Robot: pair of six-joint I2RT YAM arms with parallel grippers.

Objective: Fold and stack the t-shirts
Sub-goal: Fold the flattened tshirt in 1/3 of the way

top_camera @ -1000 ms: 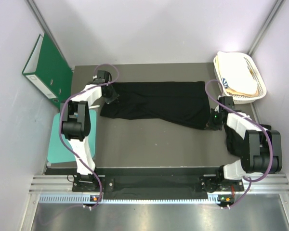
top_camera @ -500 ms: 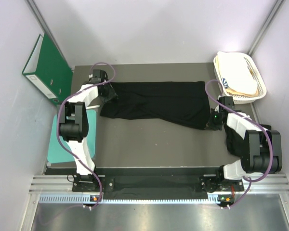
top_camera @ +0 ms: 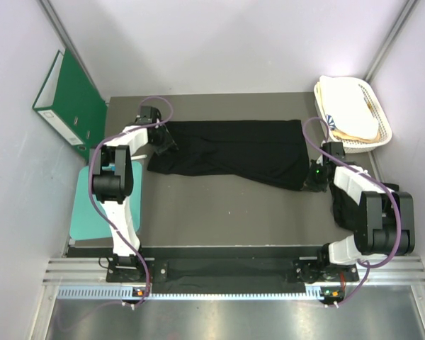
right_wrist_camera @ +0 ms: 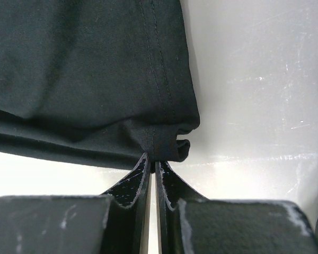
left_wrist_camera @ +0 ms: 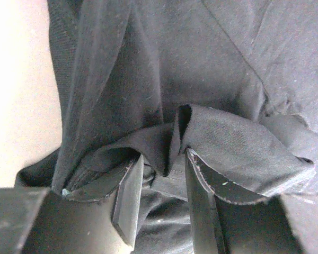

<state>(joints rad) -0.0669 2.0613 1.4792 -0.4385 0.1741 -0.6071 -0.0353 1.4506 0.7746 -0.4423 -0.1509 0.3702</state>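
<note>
One black t-shirt [top_camera: 234, 152] lies as a long band across the far half of the grey table [top_camera: 219, 212]. My left gripper [top_camera: 161, 137] is at its left end. In the left wrist view the jaws [left_wrist_camera: 163, 159] stand apart, with a bunched fold of the black cloth [left_wrist_camera: 201, 63] lying between and over the fingers. My right gripper [top_camera: 313, 180] is at the shirt's near right corner. In the right wrist view it [right_wrist_camera: 152, 159] is pinched shut on the hemmed corner of the t-shirt [right_wrist_camera: 85, 69], low over the table.
A white plastic basket [top_camera: 382, 117] with cream-white cloth stands at the far right corner. A green binder [top_camera: 67, 99] leans against the left wall. A teal mat [top_camera: 85, 205] lies at the table's left edge. Walls close in on three sides.
My left wrist shifted slightly left, then back right at the shirt's left end. The right gripper and the shirt's outline have hardly moved.
</note>
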